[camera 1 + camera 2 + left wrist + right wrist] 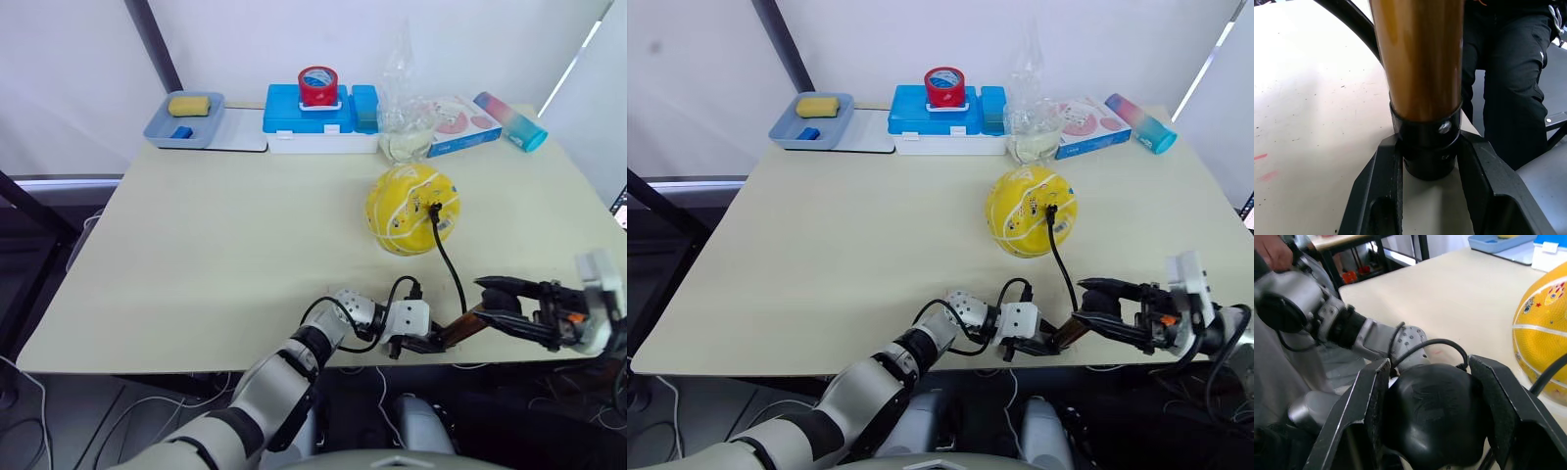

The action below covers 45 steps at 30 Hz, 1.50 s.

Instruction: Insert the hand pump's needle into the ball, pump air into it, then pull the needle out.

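Your left claw (pixel 1427 196) pinches the hand pump (pixel 1418 58) by its glossy bronze barrel's black cap; your right claw (pixel 1430 431) clamps its rounded black handle. Its hose reaches the yellow ball (pixel 412 209) on the matte beige surface (pixel 216 255).

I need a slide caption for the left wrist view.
Left gripper fingers clamp the black end cap of the hand pump at the table surface.

Both arms reach toward each other at the table's near edge, left gripper (pixel 423 343) and right gripper (pixel 500 299) each clamped on the pump.
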Each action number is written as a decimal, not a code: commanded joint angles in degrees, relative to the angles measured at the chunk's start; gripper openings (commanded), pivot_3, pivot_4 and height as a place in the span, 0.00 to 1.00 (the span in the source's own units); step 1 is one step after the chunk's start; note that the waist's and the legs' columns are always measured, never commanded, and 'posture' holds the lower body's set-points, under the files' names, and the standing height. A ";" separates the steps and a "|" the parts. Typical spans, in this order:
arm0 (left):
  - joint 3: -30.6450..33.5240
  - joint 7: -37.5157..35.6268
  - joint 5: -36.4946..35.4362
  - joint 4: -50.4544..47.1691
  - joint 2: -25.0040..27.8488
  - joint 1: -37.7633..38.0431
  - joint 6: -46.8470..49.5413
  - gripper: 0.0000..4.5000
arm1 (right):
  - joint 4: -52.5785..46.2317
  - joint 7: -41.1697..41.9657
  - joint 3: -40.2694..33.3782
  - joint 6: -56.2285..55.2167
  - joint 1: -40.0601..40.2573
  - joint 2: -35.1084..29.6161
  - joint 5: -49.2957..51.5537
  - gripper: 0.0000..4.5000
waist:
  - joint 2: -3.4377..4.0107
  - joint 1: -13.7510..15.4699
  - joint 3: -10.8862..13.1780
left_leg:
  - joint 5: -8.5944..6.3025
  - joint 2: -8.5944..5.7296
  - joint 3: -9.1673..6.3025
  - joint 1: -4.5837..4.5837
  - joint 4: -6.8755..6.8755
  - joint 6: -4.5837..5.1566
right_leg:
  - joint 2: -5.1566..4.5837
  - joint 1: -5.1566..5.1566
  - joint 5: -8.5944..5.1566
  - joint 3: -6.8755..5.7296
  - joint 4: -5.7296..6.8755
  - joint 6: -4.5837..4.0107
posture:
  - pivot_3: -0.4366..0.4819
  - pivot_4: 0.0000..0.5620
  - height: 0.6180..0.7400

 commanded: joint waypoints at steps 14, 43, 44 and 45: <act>-3.40 -1.85 4.16 3.30 0.21 0.91 1.21 0.24 | 0.18 -7.32 -20.18 17.26 -13.95 -13.80 20.87 0.45 | 0.00 -0.59 0.00 | 0.06 -0.11 0.30 -0.60 0.00 -0.06 | 1.95 -0.34 -0.60 5.73 -0.13 1.11 | 0.48 0.27 1.00; -2.34 -2.30 3.24 2.57 1.37 1.42 1.13 0.24 | -1.26 -2.79 -1.29 -2.15 -5.40 0.24 -0.90 0.45 | -0.35 -1.44 -0.61 | 0.14 0.08 0.62 -0.34 0.00 0.03 | -0.78 -0.05 0.33 0.87 -0.61 1.02 | 0.48 0.27 1.00; -2.36 -2.34 3.27 2.59 1.45 1.44 1.09 0.24 | -1.65 -2.97 -2.19 -1.15 -5.58 -0.34 0.36 0.45 | -0.34 -1.44 -0.62 | 0.14 0.11 0.61 -0.34 0.00 0.03 | -0.88 -0.05 0.39 0.51 -0.62 0.92 | 0.48 0.27 1.00; -2.43 -2.31 3.37 2.59 1.54 1.46 1.00 0.24 | -2.04 -3.37 -3.22 0.03 -5.83 -0.90 1.94 0.45 | -0.34 -1.45 -0.61 | 0.14 0.15 0.59 -0.34 -0.01 0.03 | -0.93 -0.05 0.43 0.22 -0.62 0.86 | 0.48 0.27 1.00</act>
